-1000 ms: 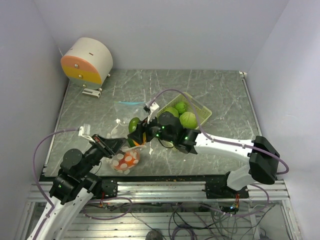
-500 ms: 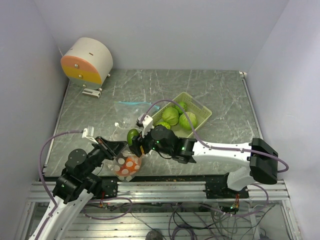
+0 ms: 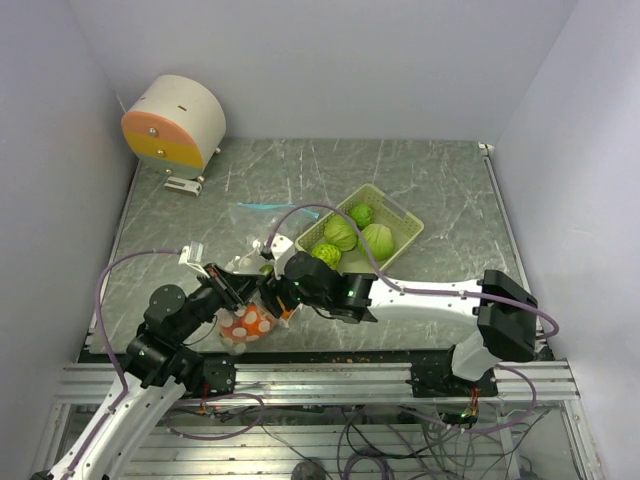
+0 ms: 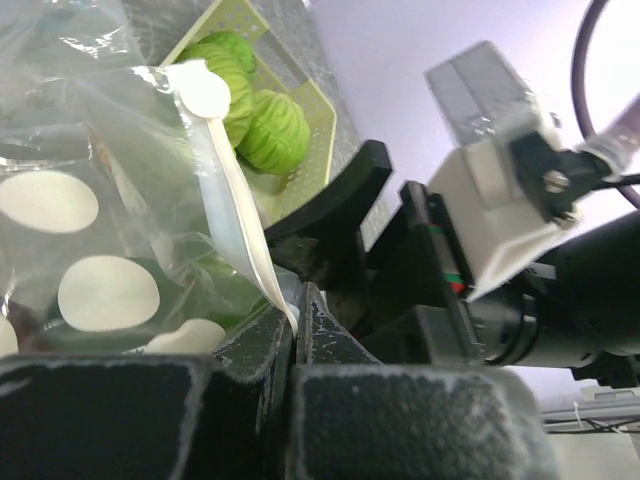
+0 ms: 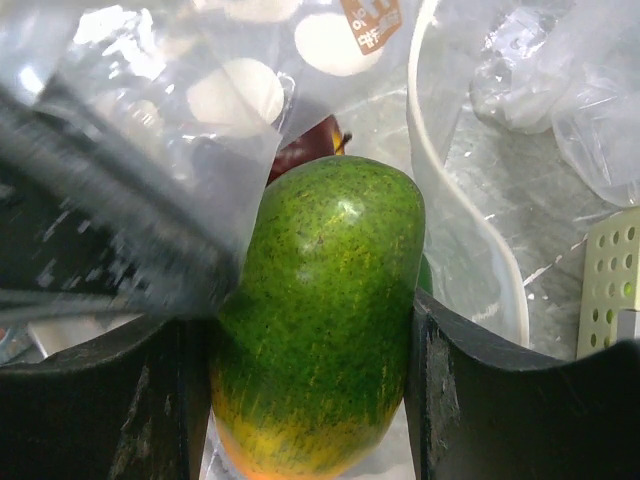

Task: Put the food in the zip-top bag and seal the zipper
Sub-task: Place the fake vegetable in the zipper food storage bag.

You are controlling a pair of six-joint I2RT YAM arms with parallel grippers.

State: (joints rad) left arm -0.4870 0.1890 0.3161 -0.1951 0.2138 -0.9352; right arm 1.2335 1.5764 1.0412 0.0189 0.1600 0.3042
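My left gripper [image 3: 233, 289] [image 4: 294, 303] is shut on the white zipper strip [image 4: 232, 205] of the clear zip-top bag [image 3: 248, 318], holding its mouth up. An orange thing lies inside the white-spotted bag. My right gripper [image 3: 273, 297] [image 5: 310, 335] is shut on a green fruit with an orange end [image 5: 322, 310] and holds it at the bag's mouth, with bag film on both sides of it. A dark maroon piece [image 5: 305, 150] shows just beyond it. Four round green vegetables [image 3: 345, 236] lie in the pale basket [image 3: 402, 216].
The basket stands at mid-right of the table, just behind my right arm [image 3: 420, 295]. A round white and orange device [image 3: 175, 122] stands at the back left corner. A thin blue strip [image 3: 262, 206] lies on the table behind the bag.
My right gripper has carried the green fruit down and nearer at the bag's mouth. My left gripper has lowered the bag's edge and shifted right.
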